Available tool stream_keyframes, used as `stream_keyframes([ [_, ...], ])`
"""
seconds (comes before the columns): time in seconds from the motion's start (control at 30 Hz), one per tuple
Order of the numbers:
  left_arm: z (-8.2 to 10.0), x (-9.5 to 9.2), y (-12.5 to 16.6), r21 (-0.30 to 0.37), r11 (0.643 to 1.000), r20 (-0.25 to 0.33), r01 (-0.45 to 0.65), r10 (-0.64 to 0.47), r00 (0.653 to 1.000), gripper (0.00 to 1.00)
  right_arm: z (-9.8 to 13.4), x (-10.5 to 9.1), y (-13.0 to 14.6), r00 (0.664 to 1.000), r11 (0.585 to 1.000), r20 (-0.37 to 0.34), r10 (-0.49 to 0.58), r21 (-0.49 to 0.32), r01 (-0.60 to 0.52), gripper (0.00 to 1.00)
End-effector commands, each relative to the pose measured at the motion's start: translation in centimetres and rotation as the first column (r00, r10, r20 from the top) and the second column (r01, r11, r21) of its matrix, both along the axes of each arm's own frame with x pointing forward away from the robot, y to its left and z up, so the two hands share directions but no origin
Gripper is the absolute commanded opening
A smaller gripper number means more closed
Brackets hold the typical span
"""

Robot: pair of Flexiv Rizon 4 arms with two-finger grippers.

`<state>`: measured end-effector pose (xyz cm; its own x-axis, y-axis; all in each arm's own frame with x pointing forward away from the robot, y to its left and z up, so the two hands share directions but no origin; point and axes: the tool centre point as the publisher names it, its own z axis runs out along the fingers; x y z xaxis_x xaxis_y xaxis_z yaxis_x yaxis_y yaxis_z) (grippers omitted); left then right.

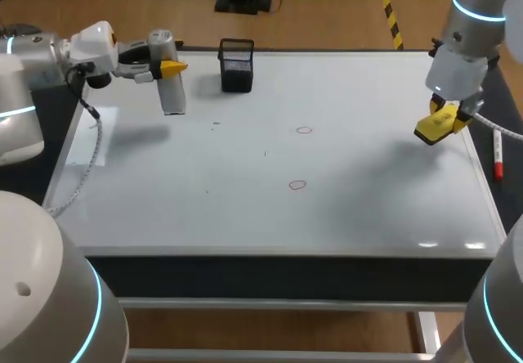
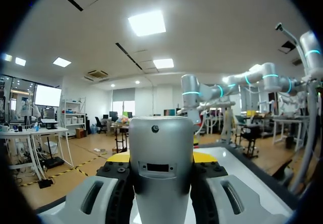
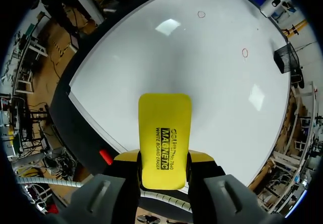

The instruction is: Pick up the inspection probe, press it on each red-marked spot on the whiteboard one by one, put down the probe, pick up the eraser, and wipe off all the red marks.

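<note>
My left gripper (image 1: pixel 170 68) hangs over the whiteboard's (image 1: pixel 245 208) far left corner, shut on the grey cylindrical inspection probe (image 1: pixel 168 81), which stands nearly upright. In the left wrist view the probe (image 2: pixel 161 168) fills the space between the fingers. My right gripper (image 1: pixel 448 114) is above the board's right side, shut on the yellow eraser (image 1: pixel 435 126). The eraser (image 3: pixel 164 138) sticks out ahead of the right gripper (image 3: pixel 164 159), above the board surface. Two small red circles (image 1: pixel 304 130) (image 1: pixel 297 185) are drawn near the board's middle; both marks (image 3: pixel 201 14) (image 3: pixel 245 53) lie well to the left of the eraser.
A black mesh pen holder (image 1: pixel 236 65) stands at the board's far edge, right of the probe, and also shows as a holder (image 3: pixel 285 60) in the right wrist view. A red marker (image 1: pixel 497 155) lies along the right edge.
</note>
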<state>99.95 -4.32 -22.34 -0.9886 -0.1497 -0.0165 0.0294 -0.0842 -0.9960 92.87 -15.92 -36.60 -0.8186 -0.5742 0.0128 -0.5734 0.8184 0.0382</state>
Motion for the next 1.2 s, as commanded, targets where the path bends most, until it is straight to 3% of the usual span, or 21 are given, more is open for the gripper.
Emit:
stream_keyframes([
  [0.03, 0.8, -2.3, -3.0, 0.008, 1.000, 0.008, -0.002, 0.002, 1.000, 0.00, 0.0, 0.0, 0.0, 1.000, 1.000, -0.001, 0.001, -0.003, -0.001, 0.00],
  [0.3, 1.4, -5.3, -9.5, 0.004, 0.993, 0.052, 0.121, -0.121, 0.991, 0.00, 0.0, 0.0, 0.0, 1.000, 1.000, -0.001, 0.001, -0.003, -0.001, 0.00],
  [0.43, 1.2, -5.7, -12.3, 0.017, 0.984, 0.051, 0.178, -0.178, 0.983, 0.00, 0.0, 0.0, 0.0, 1.000, 1.000, -0.001, 0.001, -0.003, -0.001, 0.00],
  [0.83, 0.0, -5.4, -19.4, -0.005, 0.964, 0.043, 0.266, -0.266, 0.963, 0.00, 0.0, 0.0, 0.0, 1.000, 1.000, -0.001, 0.001, -0.003, -0.001, 0.00],
  [1.2, -1.4, -3.4, -23.8, -0.015, 0.964, 0.018, 0.267, -0.267, 0.964, 0.00, 0.0, 0.0, 0.0, 1.000, 1.000, -0.001, 0.001, -0.003, -0.001, 0.00],
])
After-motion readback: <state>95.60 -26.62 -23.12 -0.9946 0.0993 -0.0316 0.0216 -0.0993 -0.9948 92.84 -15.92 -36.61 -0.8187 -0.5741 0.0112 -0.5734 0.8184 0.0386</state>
